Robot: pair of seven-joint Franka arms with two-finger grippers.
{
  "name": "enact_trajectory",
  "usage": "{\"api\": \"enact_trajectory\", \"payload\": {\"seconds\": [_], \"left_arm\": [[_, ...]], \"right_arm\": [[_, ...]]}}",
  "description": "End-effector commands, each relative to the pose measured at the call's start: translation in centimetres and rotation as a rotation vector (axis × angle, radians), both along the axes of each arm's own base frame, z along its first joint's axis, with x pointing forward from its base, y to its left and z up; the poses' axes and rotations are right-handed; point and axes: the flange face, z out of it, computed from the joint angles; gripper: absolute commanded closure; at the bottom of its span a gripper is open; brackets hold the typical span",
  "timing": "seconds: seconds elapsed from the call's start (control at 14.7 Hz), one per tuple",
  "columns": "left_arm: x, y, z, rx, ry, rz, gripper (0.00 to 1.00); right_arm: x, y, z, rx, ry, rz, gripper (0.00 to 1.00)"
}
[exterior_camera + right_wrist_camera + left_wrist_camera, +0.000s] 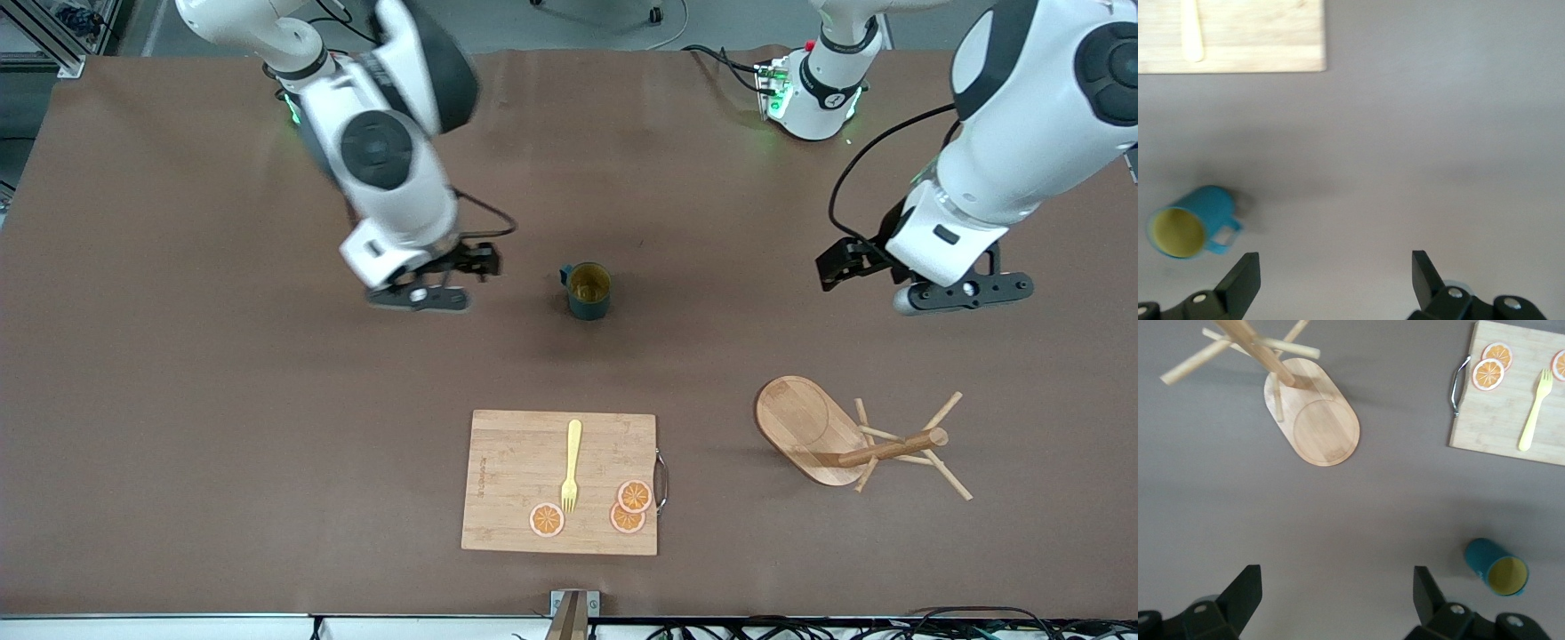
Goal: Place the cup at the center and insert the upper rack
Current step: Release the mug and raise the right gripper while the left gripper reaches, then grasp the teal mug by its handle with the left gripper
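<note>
cup [588, 291] sits mid-tabletop, upright; mug tree [836, 436] standing upright beside the cutting board [560, 482] near the front edge; left gripper [925, 289] and right gripper [444, 280] both released, empty.

Right arm [391, 160] motion-blurred in the front view, cutting board [1231, 37] cropped by the right wrist view's edge with only the fork [1191, 30] handle showing, upper rack [1281, 393] peg tips cropped in the left wrist view

Even, diffuse overhead light fills the scene, with no glare on the matte table [178, 400]. Shadows are faint (a soft smudge beside the cup [588, 291]). The right arm [391, 169] looks motion-blurred.
</note>
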Motion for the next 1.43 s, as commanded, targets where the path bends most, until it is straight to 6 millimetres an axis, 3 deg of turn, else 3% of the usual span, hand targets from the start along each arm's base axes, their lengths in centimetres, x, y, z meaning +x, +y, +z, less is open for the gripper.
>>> {"api": "enact_trajectory", "payload": {"seconds": [0.0,0.27,0.48,0.55,0.95,1.09,1.36], "left_arm": [[0.4,-2.0,-0.6,-0.014,-0.015,0.04,0.0],[-0.2,-7.4,-2.6,0.039,-0.018,0.102,0.0],[-1.0,-12.0,-4.2,0.098,-0.041,0.168,0.0],[-1.5,-13.6,-5.1,0.123,-0.046,0.194,0.0],[-6.8,-26.4,-12.4,0.279,-0.184,0.306,0.0],[-8.6,-30.0,-14.7,0.299,-0.237,0.351,0.0],[-15.4,-36.7,-20.5,0.339,-0.347,0.438,0.0]], "right_arm": [[1.8,-9.6,2.5,0.01,0.027,0.095,0.0],[3.9,-23.3,4.5,-0.02,0.04,0.08,0.0],[4.7,-30.4,5.8,-0.02,0.017,0.017,0.0],[4.8,-31.9,6.2,-0.037,0.01,-0.002,0.0],[4.7,-35.7,6.9,-0.065,0.008,0.027,0.0],[4.6,-35.7,6.9,-0.038,0.01,0.013,0.0],[4.6,-37.3,6.8,-0.01,0.004,-0.015,0.0]]}}
